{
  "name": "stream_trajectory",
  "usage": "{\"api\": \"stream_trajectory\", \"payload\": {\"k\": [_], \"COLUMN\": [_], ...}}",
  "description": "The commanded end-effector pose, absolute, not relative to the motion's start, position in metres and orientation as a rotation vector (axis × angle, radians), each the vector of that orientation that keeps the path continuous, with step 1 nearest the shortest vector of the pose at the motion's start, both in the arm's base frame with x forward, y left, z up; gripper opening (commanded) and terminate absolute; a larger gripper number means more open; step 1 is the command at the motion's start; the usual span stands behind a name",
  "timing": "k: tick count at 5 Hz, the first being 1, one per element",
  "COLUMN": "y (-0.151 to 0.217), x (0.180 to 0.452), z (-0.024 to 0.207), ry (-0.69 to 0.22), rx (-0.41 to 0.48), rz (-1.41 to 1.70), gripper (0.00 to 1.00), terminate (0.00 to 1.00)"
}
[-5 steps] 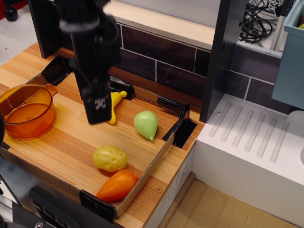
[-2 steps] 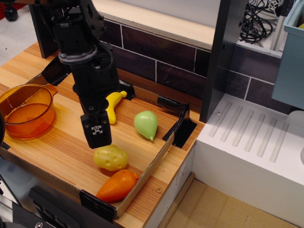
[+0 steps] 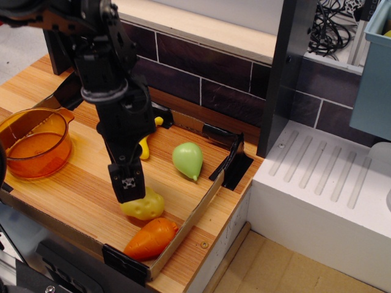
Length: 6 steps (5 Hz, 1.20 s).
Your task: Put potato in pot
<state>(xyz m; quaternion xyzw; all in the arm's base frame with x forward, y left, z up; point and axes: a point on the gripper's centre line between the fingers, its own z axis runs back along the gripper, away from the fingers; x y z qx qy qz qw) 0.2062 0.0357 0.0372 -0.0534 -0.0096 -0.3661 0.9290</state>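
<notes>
The pale-yellow potato point(image 3: 146, 208) lies on the wooden tray near its front right, just above an orange carrot. My black gripper point(image 3: 128, 189) comes down from above and its tip is at the potato's upper left, covering part of it. Only one finger face with a white marking shows, so I cannot tell how the jaws stand or whether they touch the potato. The translucent orange pot point(image 3: 33, 144) stands empty at the tray's left, its tab handle pointing to the back right, well apart from the gripper.
A yellow banana point(image 3: 145, 148) lies partly hidden behind the arm. A green pear point(image 3: 187, 160) lies to the right of it. An orange carrot point(image 3: 151, 238) lies at the tray's front rim point(image 3: 183, 229). A white drain rack point(image 3: 330, 183) and a dark post point(image 3: 284, 73) stand on the right.
The gripper has moved down and toward the front, from above the banana to the potato's upper left. The potato, the pot and the other toys have not moved.
</notes>
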Motion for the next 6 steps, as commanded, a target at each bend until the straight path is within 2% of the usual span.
{"api": "stream_trajectory", "payload": {"k": [1, 4, 5, 6], "y": [0.039, 0.039, 0.042, 0.052], "x": [0.204, 0.207, 0.206, 0.211], "z": [0.03, 0.008, 0.017, 0.043], "ry": [-0.022, -0.032, -0.053, -0.077], "rx": [-0.092, -0.052, -0.063, -0.082], "rz": [-0.733, -0.656, -0.638, -0.61], "gripper": [1.0, 1.0, 0.0, 0.0], "terminate": [0.0, 0.0, 0.0, 0.0]}}
